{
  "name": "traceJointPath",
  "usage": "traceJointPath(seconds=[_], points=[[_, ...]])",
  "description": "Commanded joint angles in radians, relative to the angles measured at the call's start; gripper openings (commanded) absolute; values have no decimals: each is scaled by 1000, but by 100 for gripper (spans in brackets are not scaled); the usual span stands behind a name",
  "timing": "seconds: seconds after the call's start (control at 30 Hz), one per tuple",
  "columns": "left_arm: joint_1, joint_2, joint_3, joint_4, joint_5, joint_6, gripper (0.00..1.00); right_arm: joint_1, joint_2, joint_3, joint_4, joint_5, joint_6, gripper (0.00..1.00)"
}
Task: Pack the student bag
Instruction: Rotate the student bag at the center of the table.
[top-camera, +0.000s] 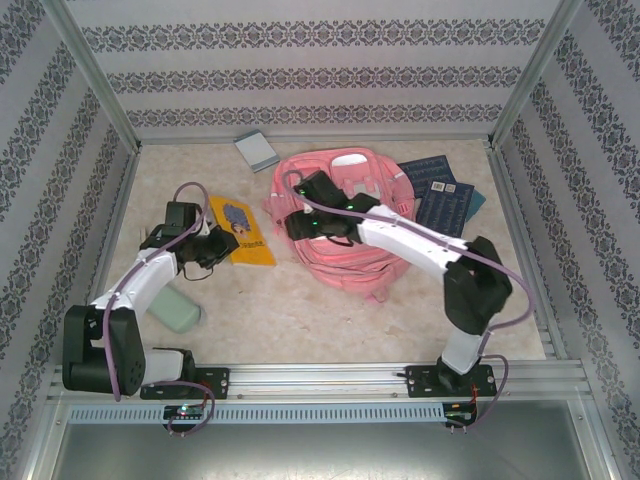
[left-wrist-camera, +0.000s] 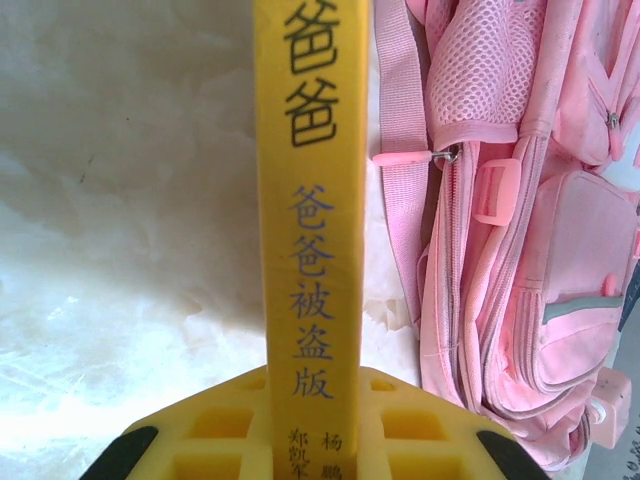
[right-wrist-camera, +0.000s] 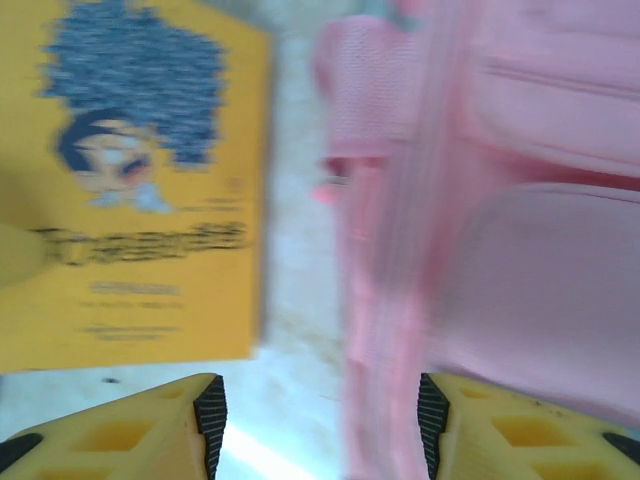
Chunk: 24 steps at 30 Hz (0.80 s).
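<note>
Left fingers (top-camera: 216, 247) clenched on the yellow book (left-wrist-camera: 310, 250): its spine runs straight up between them in the left wrist view, gripped at the near end. The book is lifted off the counter (top-camera: 300, 320), not only pinched where it lies. Right fingers (top-camera: 291, 227) are released, standing apart with nothing between them. They hang over the strip of counter between the book and the bag (top-camera: 340, 265), right tip by the bag's left edge. The right wrist view is blurred, so I won't call contact. The bag lies flat mid-counter toward the back, front pockets up, with the right arm reaching across it. One zip pull shows on the side facing the book, and I can't make out any open compartment. Blue books (top-camera: 440, 195) sit just right of the bag and a grey notebook (top-camera: 257, 150) is behind it near the wall. My read: early in the packing, first book in hand, nothing visibly inside yet. Next I need a mouth to feed it into: right fingers on that zip pull or the flap to hold it open, then the left brings the book in spine-first. Risk: the soft fabric sags shut or the bag slides.
</note>
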Motion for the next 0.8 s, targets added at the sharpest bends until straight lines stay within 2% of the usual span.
traceJointPath(seconds=[0.0,0.17,0.27,0.4,0.53,0.77], points=[[-9,-47,60,-35,-24,43,0,-87,-62,-127,-117,121,-72,55],[-9,-55,93,-59,-32,54,0,-216,-148,-283,-126,109,-81,51],[-9,-55,107,-68,-42,54,0,-217,-141,-330,-108,65,-86,48],[-9,-62,139,-100,-67,61,0,-147,-72,-349,-75,12,-47,46],[-9,-73,198,-177,-115,88,0,-36,13,-314,-32,-14,18,46],[-9,-120,246,-245,-160,99,0,91,198,-47,11,-111,122,45]])
